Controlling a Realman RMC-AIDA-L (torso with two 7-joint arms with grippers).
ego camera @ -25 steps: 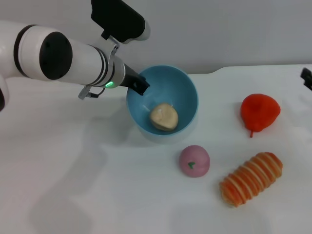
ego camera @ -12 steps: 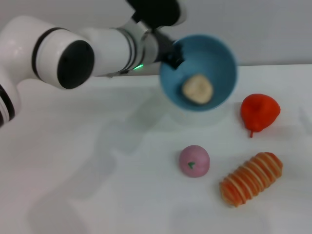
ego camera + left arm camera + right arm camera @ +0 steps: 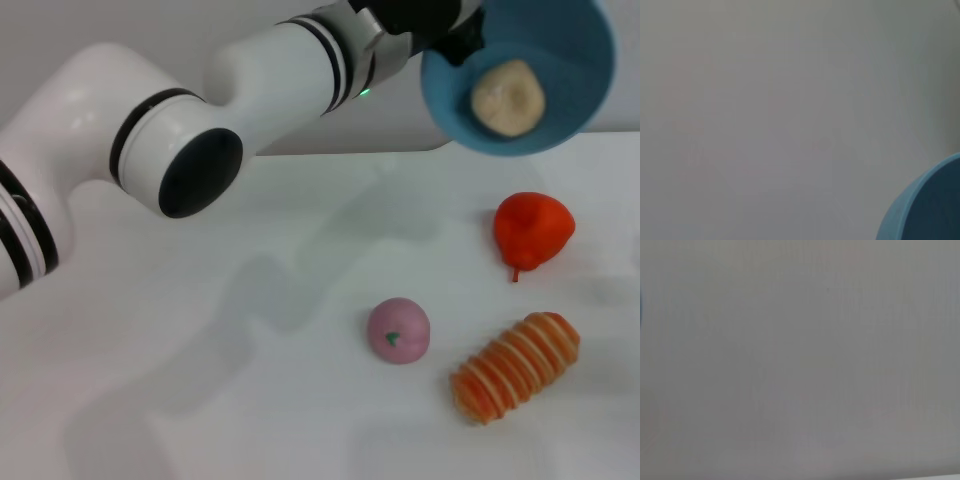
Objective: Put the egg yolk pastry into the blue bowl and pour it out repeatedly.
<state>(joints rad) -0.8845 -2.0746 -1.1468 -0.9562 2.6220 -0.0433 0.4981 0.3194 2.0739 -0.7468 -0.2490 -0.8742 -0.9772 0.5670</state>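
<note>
The left gripper (image 3: 462, 40) is seen at the top of the head view, clamped onto the near-left rim of the blue bowl (image 3: 560, 120), which is held raised clear of the table (image 3: 200, 400) and tilted so that its opening faces the camera. The egg yolk pastry (image 3: 508, 96) is observed lying inside the bowl, against its inner wall. In the left wrist view only an edge of the bowl (image 3: 920, 210) is shown against a blank grey background. The right gripper is not seen in any view.

The pouring step is judged to be in hand: the pastry is loaded, the bowl is lifted, and the tip is under way but the pastry has not been released. The next move is judged to call for further rotation of the wrist until the rim points down, over open table, clear of the red fruit (image 3: 533, 230), the ridged bread (image 3: 515, 365) and the pink ball (image 3: 398, 330).

Compared with the frame half a second earlier, the bowl has been carried higher and further to the right, now above the red fruit. A second earlier it stood on the table. The three loose items are unmoved.
</note>
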